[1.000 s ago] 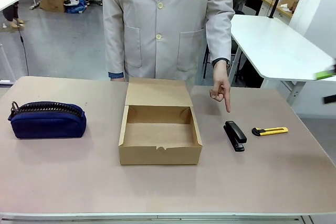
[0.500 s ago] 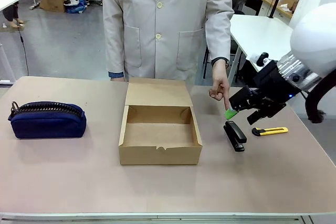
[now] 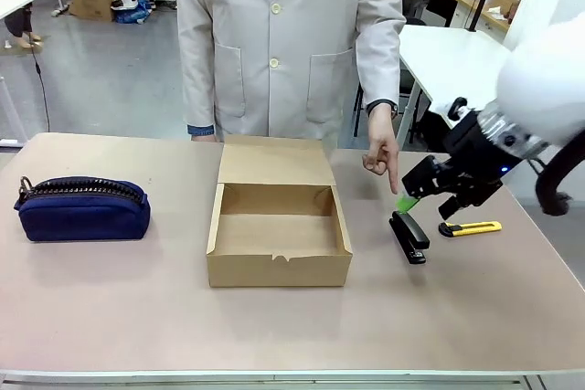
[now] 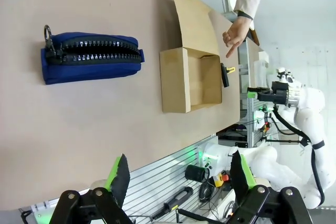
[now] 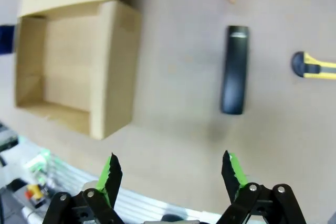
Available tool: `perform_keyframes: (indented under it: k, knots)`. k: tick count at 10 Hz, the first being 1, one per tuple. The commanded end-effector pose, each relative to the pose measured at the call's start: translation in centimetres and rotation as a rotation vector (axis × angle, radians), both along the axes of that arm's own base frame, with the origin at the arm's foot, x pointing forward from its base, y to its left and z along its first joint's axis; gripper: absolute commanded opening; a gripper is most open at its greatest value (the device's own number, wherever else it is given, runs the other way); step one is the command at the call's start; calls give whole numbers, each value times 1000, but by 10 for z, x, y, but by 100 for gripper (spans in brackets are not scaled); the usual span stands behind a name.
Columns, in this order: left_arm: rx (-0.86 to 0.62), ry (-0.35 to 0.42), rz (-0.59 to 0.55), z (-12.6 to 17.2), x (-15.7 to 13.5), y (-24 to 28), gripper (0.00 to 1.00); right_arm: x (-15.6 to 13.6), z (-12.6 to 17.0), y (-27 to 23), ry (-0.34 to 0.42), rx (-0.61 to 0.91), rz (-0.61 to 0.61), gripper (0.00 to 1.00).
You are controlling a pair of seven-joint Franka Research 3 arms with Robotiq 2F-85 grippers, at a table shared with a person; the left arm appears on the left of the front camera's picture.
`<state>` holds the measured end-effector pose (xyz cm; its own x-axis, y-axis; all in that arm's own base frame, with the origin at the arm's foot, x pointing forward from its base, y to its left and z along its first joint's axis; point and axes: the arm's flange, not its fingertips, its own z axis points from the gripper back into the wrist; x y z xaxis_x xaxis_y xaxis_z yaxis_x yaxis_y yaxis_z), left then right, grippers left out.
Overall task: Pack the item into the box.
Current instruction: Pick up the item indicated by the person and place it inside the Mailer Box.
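Navy pouch (image 3: 82, 210), yellow knife (image 3: 471, 228)

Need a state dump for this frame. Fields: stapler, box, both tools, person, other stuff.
stapler: flat on the table, right of the box, not gripped
box: open, lid flap folded back
right tool: open, hovering close to the stapler, not touching it
left tool: open, high over the table edge, far from the items
person's hand: finger pointing down at the stapler
other: pouch left of box; knife right of stapler

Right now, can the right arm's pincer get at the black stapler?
Probably yes: the open right pincer hovers just above the stapler, nothing between them; the person's pointing finger is beyond its far end.
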<state>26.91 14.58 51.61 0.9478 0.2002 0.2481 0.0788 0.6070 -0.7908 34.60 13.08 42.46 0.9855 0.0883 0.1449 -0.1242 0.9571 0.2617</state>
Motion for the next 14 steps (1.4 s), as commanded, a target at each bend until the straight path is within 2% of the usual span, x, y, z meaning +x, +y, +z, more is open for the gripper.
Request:
perform_keyframes:
  k: [1, 2, 6, 13, 14]
  knots:
    - [-18, -25, -12, 2, 0, 0, 100, 37, -28, -1, 40, -102, -85, 100]
    - [-18, -25, -12, 2, 0, 0, 100, 47, -43, -2, 41, -126, -104, 100]
    - [-18, -25, -12, 2, 0, 0, 100, 84, -100, 3, -35, -231, -147, 100]
    - [-18, -25, -12, 2, 0, 0, 100, 82, -113, 9, -19, -264, -129, 100]
    - [-18, -25, -12, 2, 0, 0, 100, 81, -114, 9, -28, -282, -117, 40]
